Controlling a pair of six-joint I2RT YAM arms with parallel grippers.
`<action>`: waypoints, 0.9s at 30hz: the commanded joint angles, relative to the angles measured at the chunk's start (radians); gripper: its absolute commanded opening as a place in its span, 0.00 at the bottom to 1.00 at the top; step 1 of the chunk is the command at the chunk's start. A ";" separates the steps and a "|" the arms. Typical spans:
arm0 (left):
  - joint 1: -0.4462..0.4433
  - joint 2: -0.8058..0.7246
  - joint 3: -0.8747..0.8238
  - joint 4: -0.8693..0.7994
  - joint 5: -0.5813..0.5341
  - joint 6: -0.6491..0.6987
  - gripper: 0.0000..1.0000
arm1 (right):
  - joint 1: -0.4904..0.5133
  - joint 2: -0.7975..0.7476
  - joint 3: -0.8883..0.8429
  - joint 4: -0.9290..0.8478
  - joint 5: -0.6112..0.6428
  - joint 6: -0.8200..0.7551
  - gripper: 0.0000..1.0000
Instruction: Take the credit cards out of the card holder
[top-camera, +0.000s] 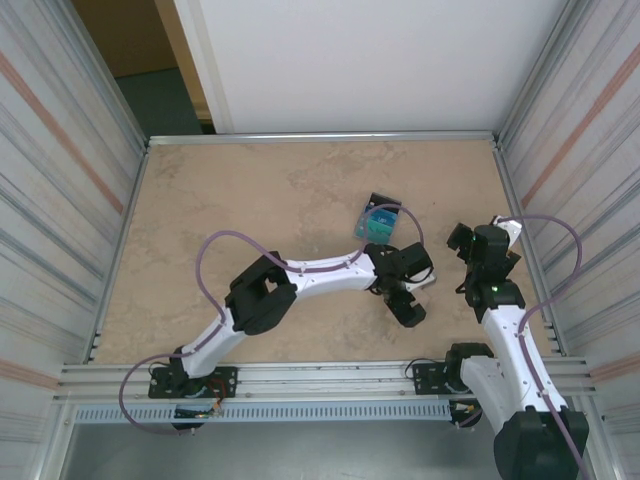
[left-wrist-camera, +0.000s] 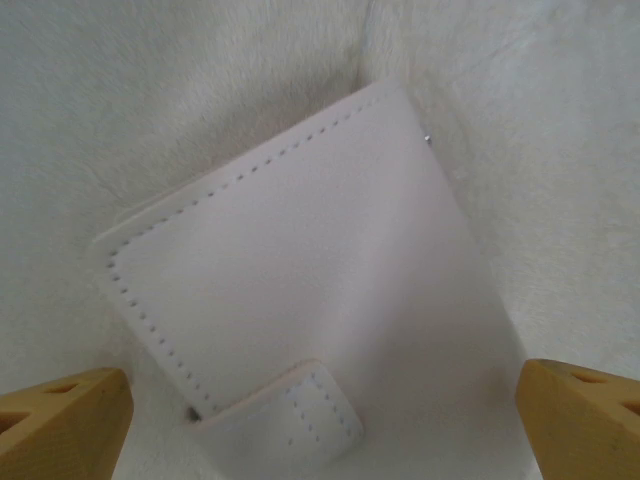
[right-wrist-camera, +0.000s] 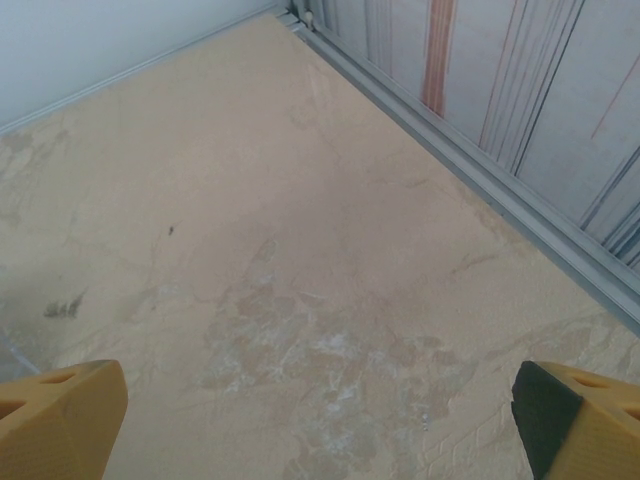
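- When reading outward from the 6 o'clock edge of the table (top-camera: 250, 180), found both arm bases bolted to the metal rail (top-camera: 330, 375) there, left toward 7 o'clock, right toward 5 o'clock.
- Followed the left arm across toward 3 o'clock and placed the left gripper (top-camera: 405, 298) just right of table centre, aimed downward.
- Saw its yellow fingertips (left-wrist-camera: 60, 425) in the bottom corners of the left wrist view, spread wide and gripping nothing.
- Found the card holder (left-wrist-camera: 300, 270) flat on the table under that gripper, stitched outer face up, washed out almost to white, corners skewed off square.
- Noted the strap tab (left-wrist-camera: 300, 410) folded onto the face at the holder's 6 o'clock edge, lying between the two fingertips and apart from both.
- Placed the right gripper (top-camera: 482, 236) at 3 o'clock of the left one, close to the right-hand wall.
- Saw its fingertips (right-wrist-camera: 60, 420) likewise spread wide in the right wrist view, over bare table, holding nothing.
- Farther out, near 12 o'clock of the left gripper, logged the credit cards (top-camera: 383, 226): teal face up, black corner at 12 o'clock, pale blue edge at 9 o'clock.
- Could not tell what that pale blue edge belongs to.
- Farthest, marked a white back wall (top-camera: 380, 60) at 12 o'clock.
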 joint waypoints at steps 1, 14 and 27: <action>-0.014 0.046 0.065 -0.076 0.017 0.002 0.99 | -0.010 0.007 -0.013 0.019 -0.009 0.023 0.99; -0.024 0.109 0.151 -0.156 -0.008 0.007 0.99 | -0.022 0.006 -0.023 0.025 -0.025 0.027 0.99; 0.016 0.030 0.033 -0.216 -0.145 0.209 0.84 | -0.028 0.001 -0.024 0.016 -0.026 0.033 0.99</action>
